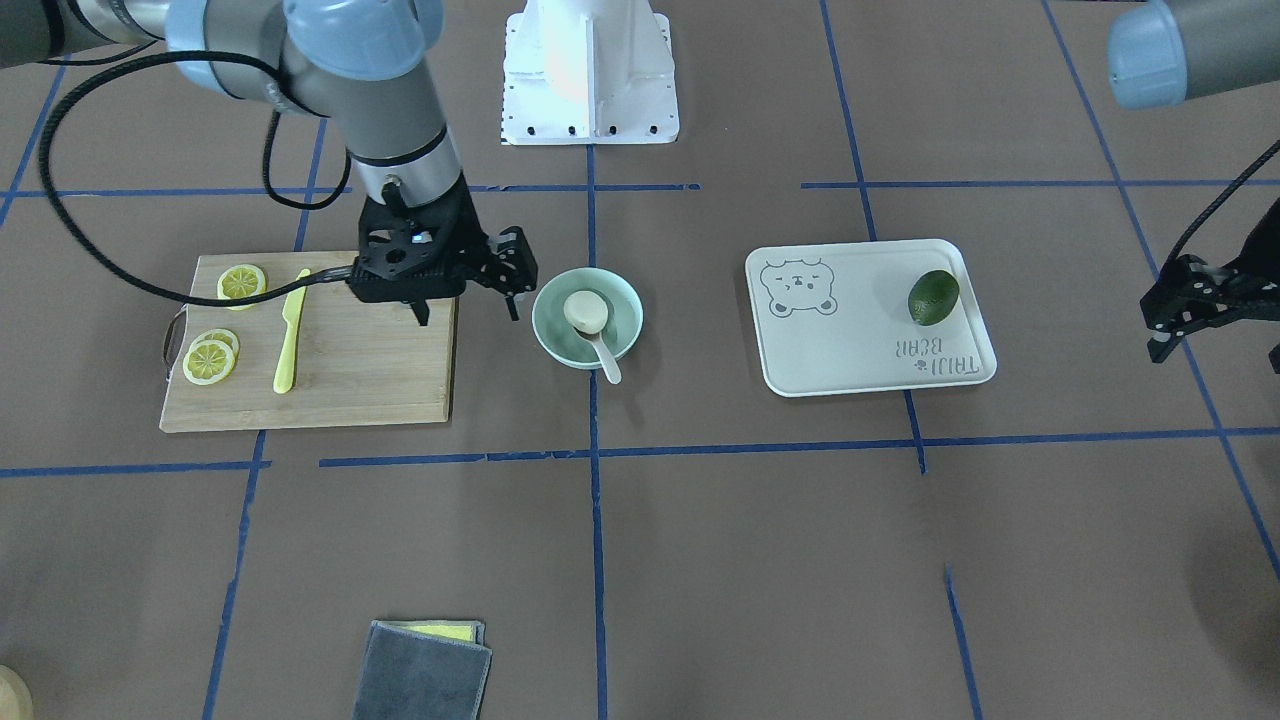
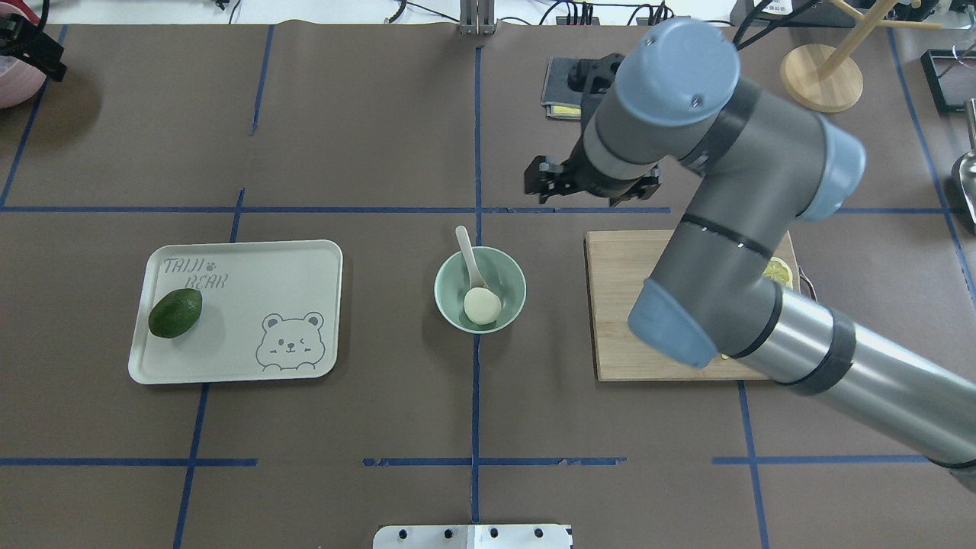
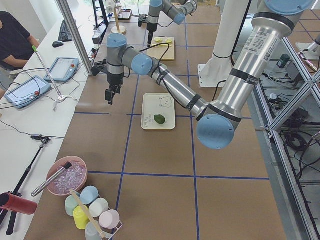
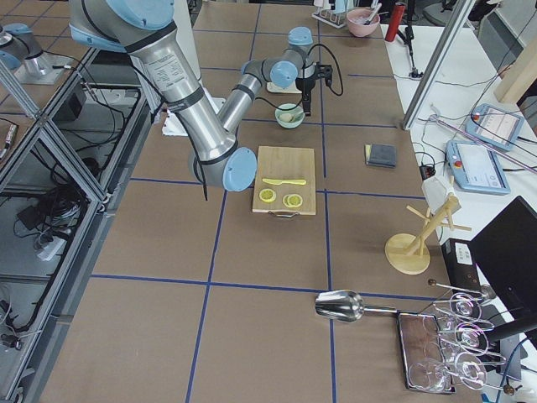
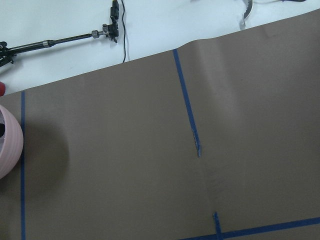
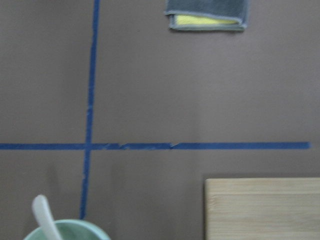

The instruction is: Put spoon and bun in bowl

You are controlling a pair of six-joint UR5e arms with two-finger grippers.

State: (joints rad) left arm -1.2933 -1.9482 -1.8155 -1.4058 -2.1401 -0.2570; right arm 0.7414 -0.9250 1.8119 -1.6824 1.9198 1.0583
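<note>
Left gripper (image 2: 27,47) hangs far left; its jaws are open. At centre, the bowl (image 2: 509,280) holds bun (image 2: 482,305) and spoon (image 2: 465,245), so the task looks finished. Right gripper (image 1: 468,305) hovers just right, jaws apart, empty.

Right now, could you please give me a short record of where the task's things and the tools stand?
bowl: on table, between tray and board
bun: inside bowl
spoon: scoop in bowl, handle over rim
right tool: open, empty, clear of bowl
left tool: open, empty, far from bowl
task: looks done
</note>
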